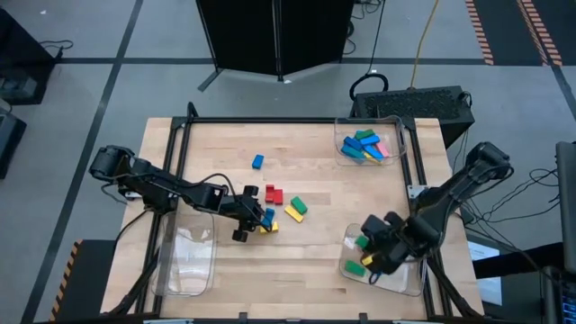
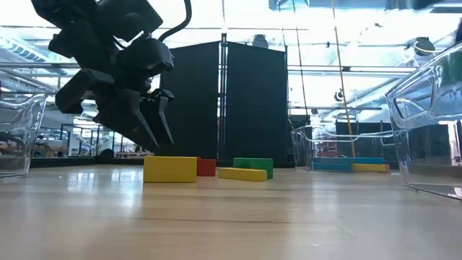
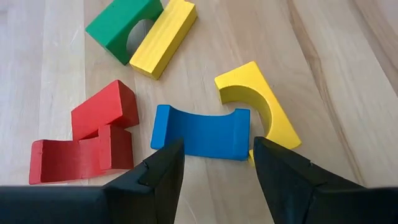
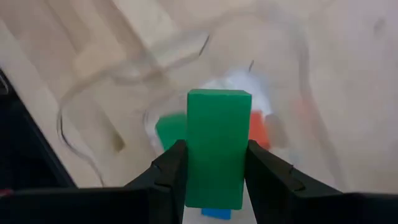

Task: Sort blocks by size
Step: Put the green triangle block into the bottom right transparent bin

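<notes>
Loose blocks lie flat on the wooden table at mid-table: a blue arched block (image 3: 200,132), a yellow arched block (image 3: 258,106) touching its end, two red blocks (image 3: 93,134), and a green block (image 3: 121,25) against a yellow bar (image 3: 163,38). My left gripper (image 3: 217,144) (image 1: 255,219) is open, slanting down. Its fingers stand on either side of the blue block's near edge and touch nothing. My right gripper (image 1: 371,247) is shut on a green block (image 4: 217,146) above the near-right clear tray (image 1: 405,279). My right gripper pinches the green block by its two long sides (image 4: 194,168) between its two fingers. The fingers point steeply down and lie along the block, which sticks out past the fingertips. The block is lifted clear, over the tray.
The near-right tray holds a green and a red block (image 4: 258,127). A far-right clear tray (image 1: 346,135) holds several blue, green, pink and yellow blocks. A clear tray (image 1: 184,261) stands near left. A lone blue block (image 1: 257,162) lies toward the far edge.
</notes>
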### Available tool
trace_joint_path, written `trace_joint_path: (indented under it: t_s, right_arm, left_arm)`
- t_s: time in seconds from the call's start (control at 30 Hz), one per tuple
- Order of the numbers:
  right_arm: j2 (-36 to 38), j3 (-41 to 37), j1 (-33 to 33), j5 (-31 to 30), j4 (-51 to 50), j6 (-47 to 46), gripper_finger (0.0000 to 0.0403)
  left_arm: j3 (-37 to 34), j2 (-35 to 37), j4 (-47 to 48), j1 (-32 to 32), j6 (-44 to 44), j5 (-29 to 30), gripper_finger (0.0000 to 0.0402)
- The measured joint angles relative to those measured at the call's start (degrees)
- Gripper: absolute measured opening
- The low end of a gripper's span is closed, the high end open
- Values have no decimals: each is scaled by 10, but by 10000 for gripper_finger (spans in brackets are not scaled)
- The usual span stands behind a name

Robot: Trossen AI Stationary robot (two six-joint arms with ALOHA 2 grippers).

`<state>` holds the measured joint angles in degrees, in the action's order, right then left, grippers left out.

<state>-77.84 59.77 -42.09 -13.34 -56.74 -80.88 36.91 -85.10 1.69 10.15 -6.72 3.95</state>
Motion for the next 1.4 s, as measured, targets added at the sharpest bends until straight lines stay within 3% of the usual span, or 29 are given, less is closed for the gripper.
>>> trace_joint_path:
  t_s: [0.17,0.47,0.7,1.1,1.4]
  right_arm:
    - [-37,-16,-34,31,11,-42,118]
    - [-115,-16,-46,99,24,-35,119]
    - [-131,-16,-41,103,60,-8,127]
    - [-124,-16,-24,105,44,6,217]
    - [-124,-2,-16,83,40,18,226]
  left_arm:
    - [0,0,0,0,0,0,194]
    - [0,0,-8,0,0,0,194]
    - [0,0,-9,0,-1,0,194]
    - [0,0,-12,0,-1,0,194]
    - [0,0,-12,0,-12,0,194]
